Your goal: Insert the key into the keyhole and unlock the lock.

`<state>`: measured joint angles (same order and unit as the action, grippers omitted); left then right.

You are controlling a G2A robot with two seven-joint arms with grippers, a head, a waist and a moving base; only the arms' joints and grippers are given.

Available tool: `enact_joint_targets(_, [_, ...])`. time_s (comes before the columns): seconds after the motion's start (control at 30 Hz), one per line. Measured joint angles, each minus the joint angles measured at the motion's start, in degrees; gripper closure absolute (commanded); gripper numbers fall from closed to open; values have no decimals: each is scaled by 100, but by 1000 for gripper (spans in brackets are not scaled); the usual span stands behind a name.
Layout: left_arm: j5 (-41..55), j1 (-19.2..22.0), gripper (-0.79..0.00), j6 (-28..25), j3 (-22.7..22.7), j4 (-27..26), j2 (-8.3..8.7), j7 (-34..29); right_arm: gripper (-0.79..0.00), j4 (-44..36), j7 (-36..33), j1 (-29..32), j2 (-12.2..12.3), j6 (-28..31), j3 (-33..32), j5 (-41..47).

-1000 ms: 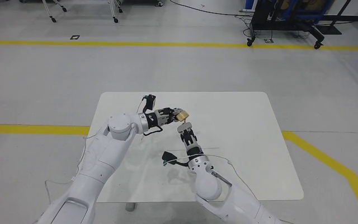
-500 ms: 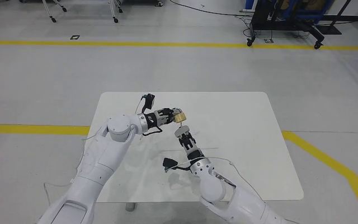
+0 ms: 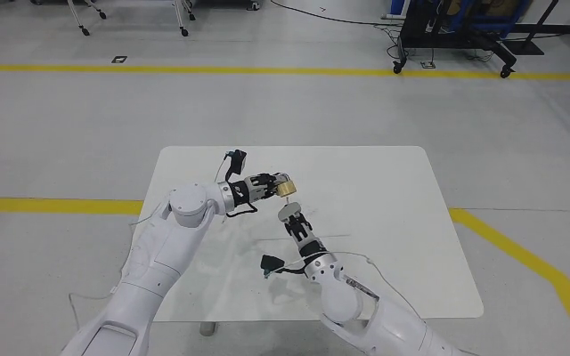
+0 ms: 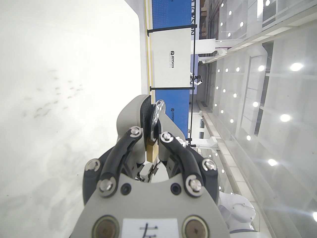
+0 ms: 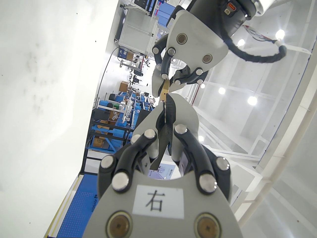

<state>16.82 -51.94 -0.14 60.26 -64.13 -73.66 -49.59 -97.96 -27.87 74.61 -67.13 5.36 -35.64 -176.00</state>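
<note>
A small brass padlock (image 3: 286,188) is held above the white table (image 3: 392,222) with my left gripper (image 3: 277,186) shut on it. In the left wrist view the brass body (image 4: 151,152) sits between the left gripper (image 4: 154,108) fingers, with a silver part (image 4: 158,111) at their tips. My right gripper (image 3: 290,213) is just on the near side of the padlock, pointing at it. It is shut on a thin key (image 5: 162,117) held edge-on. In the right wrist view the right gripper (image 5: 165,101) has the key's tip right at the padlock (image 5: 164,89); I cannot tell whether it is in the keyhole.
Both grippers hang over the middle of the table. A yellow floor line (image 3: 508,240) runs past the table's sides. Dark carts and stands (image 3: 454,36) are far off across the floor.
The left gripper has barely moved the padlock. The right arm's wrist and elbow have shifted a little, with its gripper staying close under the padlock.
</note>
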Motion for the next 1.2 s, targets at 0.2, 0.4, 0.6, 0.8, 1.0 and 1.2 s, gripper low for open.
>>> enact_joint_targets(0.2, [1, -10, 0, -29, 2, -22, 4, -32, 0, 37, 138, 82, -30, -105, -166, 82])
enact_joint_targets(0.4, [-16, -12, 0, -52, 12, -28, 13, -66, 0, 17, 280, 104, -82, -79, -257, 49])
enact_joint_targets(0.6, [-17, -6, 0, -42, 16, -23, 15, -60, 0, 17, 342, 117, -143, -16, -313, -1])
enact_joint_targets(0.8, [-29, 6, 0, -38, 11, -15, 18, -77, 0, 50, 382, 148, -193, 9, -392, 0])
enact_joint_targets(1.0, [-146, 31, 0, -42, -42, -28, 18, -85, 0, 28, 451, 157, -207, 35, -433, 0])
enact_joint_targets(1.2, [-176, 62, 0, -84, -58, -11, 24, -222, 0, -10, 579, 120, -166, 41, -397, 0])
